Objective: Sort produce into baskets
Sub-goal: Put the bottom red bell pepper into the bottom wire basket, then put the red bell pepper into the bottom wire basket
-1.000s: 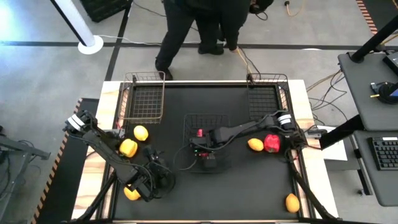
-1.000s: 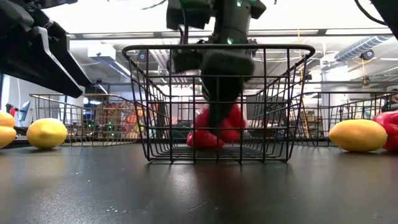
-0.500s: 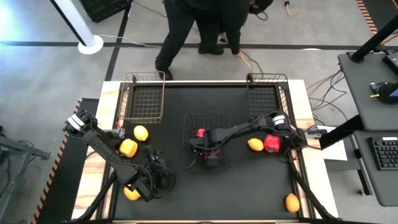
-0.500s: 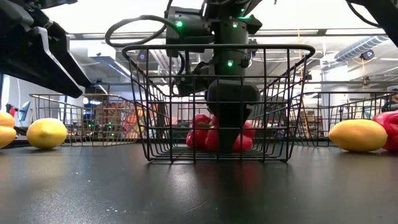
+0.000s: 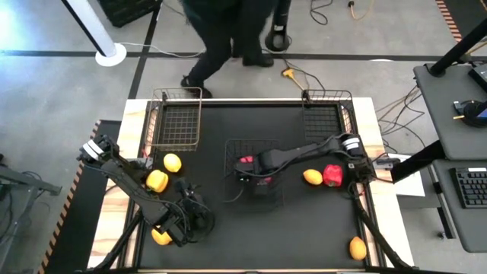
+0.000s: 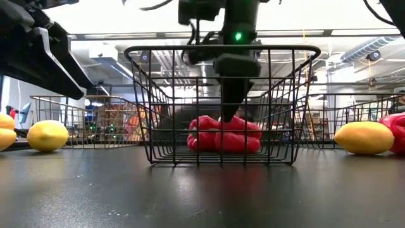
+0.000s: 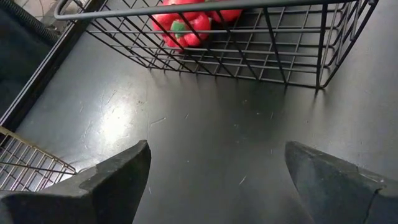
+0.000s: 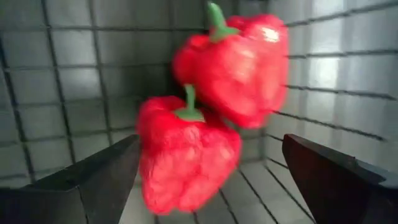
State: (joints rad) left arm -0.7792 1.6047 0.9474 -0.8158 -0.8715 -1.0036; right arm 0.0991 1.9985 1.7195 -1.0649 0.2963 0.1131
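My right gripper (image 5: 251, 169) hangs open, fingers pointing down, inside the middle dark wire basket (image 6: 221, 49). Two red bell peppers (image 8: 242, 65) (image 8: 186, 155) lie side by side on the basket floor under it; in the low view (image 6: 224, 134) the fingertips (image 6: 231, 111) stand just above them. My left gripper (image 5: 189, 213) is open and empty above the bare table near the front left, as its wrist view (image 7: 217, 149) shows. A copper basket (image 5: 175, 118) stands at the far left and another (image 5: 323, 122) at the far right.
Loose on the table: a yellow fruit (image 5: 173, 162) and a yellow pepper (image 5: 157, 180) at the left, another yellow piece (image 5: 160, 237) at the front left, an orange-yellow fruit (image 5: 312, 176) beside a red pepper (image 5: 332, 175) at the right, and a fruit (image 5: 358, 247) at the front right. A person stands beyond the far edge.
My right gripper has gone down into the middle basket with a red pepper, let go of it, and risen a little. That pepper now lies on the basket floor beside the other red one. The person behind the table has walked on.
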